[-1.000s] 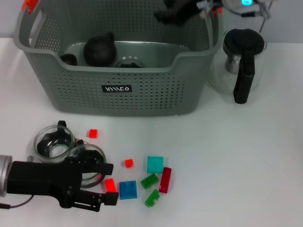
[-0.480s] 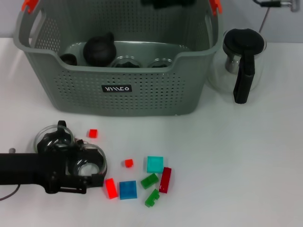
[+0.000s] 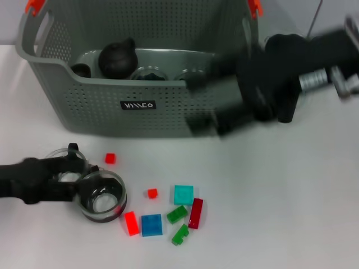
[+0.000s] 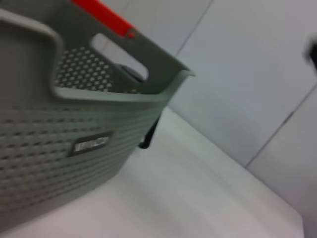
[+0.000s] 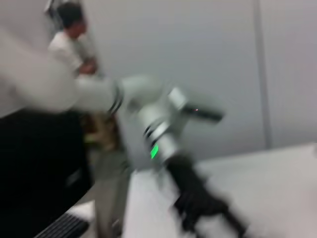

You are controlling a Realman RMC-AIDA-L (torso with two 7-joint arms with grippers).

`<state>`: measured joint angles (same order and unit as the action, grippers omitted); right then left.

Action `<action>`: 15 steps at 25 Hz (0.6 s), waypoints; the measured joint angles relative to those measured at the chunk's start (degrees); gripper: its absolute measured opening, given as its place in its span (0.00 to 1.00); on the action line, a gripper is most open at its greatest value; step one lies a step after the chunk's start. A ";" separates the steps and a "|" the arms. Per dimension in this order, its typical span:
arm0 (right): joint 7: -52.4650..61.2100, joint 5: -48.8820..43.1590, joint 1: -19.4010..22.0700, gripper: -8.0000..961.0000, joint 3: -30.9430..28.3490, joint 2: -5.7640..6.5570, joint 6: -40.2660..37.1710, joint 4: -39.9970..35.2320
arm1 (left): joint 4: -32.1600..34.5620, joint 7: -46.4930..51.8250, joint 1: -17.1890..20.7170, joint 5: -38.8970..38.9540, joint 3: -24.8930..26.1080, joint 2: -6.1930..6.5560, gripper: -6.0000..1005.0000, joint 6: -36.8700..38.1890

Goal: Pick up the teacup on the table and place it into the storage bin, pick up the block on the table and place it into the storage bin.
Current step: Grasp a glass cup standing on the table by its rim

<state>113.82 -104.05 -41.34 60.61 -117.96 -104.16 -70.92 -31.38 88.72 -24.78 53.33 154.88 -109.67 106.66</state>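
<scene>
My right pincer (image 3: pixel 205 103) had swung out of the bin (image 3: pixel 84 106) and up across its right front corner. Two glass cups (image 3: pixel 190 74) sat inside where one had been, beside a black teapot (image 3: pixel 118 59). My left pincer (image 3: pixel 67 182) had drawn back to the teacups (image 3: pixel 104 196) in front of the bin. Both pincers were open. The blocks (image 3: pixel 183 194) lay unpicked in front of the bin, beside those teacups.
</scene>
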 joint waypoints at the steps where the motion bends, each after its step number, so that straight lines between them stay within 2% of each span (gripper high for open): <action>1: 0.08 -0.72 0.27 0.80 0.12 -0.07 -1.43 0.35 | -0.08 0.99 0.00 -0.02 -0.02 0.77 0.90 0.13; 5: 0.56 -4.47 0.93 0.80 0.20 -0.36 -5.47 3.14 | -1.37 5.12 0.01 -0.06 0.08 2.90 0.90 -0.28; 8: 1.43 -9.37 0.87 0.80 0.21 -0.50 -5.85 5.41 | -3.91 12.64 0.00 -0.55 -0.45 4.04 0.90 -3.38; 11: 1.46 -12.90 0.33 0.80 0.06 -0.65 -5.59 7.20 | -5.64 18.70 -0.45 -2.08 -0.49 4.80 0.90 -6.45; 15: 0.72 -16.11 -0.69 0.80 0.96 -0.87 -4.32 8.77 | -7.28 23.01 -0.87 -3.07 -0.57 5.06 0.90 -9.50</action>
<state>114.54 -120.16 -42.03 61.57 -118.83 -108.48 -62.15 -38.66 111.72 -25.64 50.26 154.31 -104.60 97.16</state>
